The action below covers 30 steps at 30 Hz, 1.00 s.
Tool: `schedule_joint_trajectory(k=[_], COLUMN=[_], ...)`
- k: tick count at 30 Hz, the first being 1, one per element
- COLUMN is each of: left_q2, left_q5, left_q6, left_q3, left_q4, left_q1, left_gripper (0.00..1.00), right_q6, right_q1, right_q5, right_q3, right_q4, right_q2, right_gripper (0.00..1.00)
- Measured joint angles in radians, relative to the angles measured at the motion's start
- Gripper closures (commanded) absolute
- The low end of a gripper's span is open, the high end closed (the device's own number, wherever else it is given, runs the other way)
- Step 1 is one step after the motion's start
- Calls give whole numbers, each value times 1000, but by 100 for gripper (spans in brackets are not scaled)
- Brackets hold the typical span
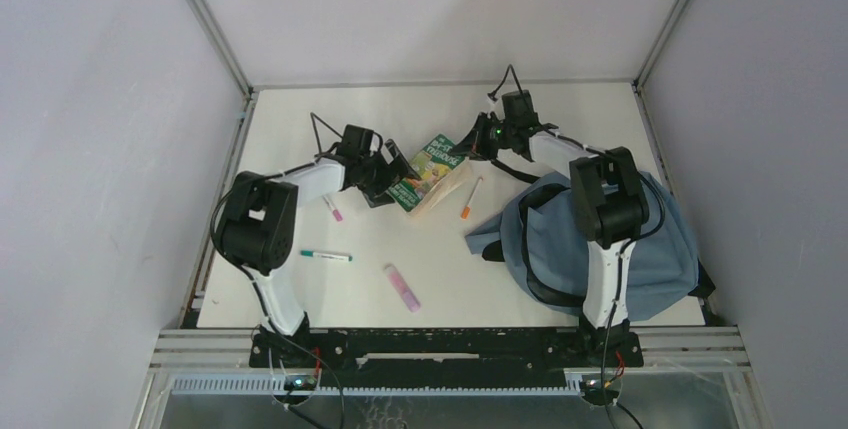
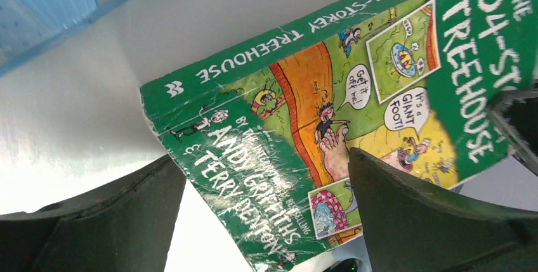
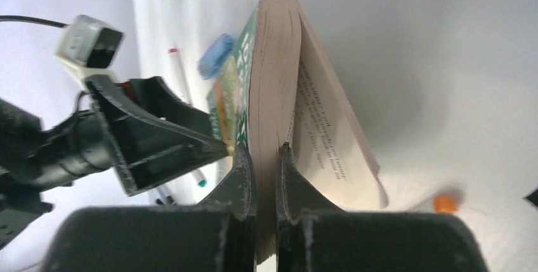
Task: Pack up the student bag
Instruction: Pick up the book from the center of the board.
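The dusty-blue student bag [image 1: 610, 239] lies at the right of the table, partly under my right arm. A green paperback, "The 104-Storey Treehouse" [image 1: 428, 171], is propped up off the table between my two grippers. My right gripper [image 1: 472, 149] is shut on the book's [image 3: 273, 63] front cover and a wad of pages, while the other pages fan out to the right. My left gripper [image 1: 385, 177] is open, and its fingers [image 2: 431, 221] straddle the lower corner of the book's cover [image 2: 317, 113] without clamping it. It also shows in the right wrist view [image 3: 158, 139], beside the cover.
A teal-capped pen [image 1: 326, 256], a pink block [image 1: 402, 286], a pink-tipped pen [image 1: 332, 208] and an orange-tipped pen [image 1: 470, 199] lie loose on the white table [image 1: 300, 129]. Walls close in the back and both sides.
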Motion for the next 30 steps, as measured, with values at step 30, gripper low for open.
schedule_joint_trajectory(k=[30], left_q2=[-354], left_q5=[71], left_q6=[-16], left_q3=[-359], left_q4=[189], left_q1=[77], left_gripper=[0], right_q6=[291], right_q1=[-48], right_q5=[-265], right_q3=[-68], right_q4=[266], right_q2=[-34], right_gripper=[100])
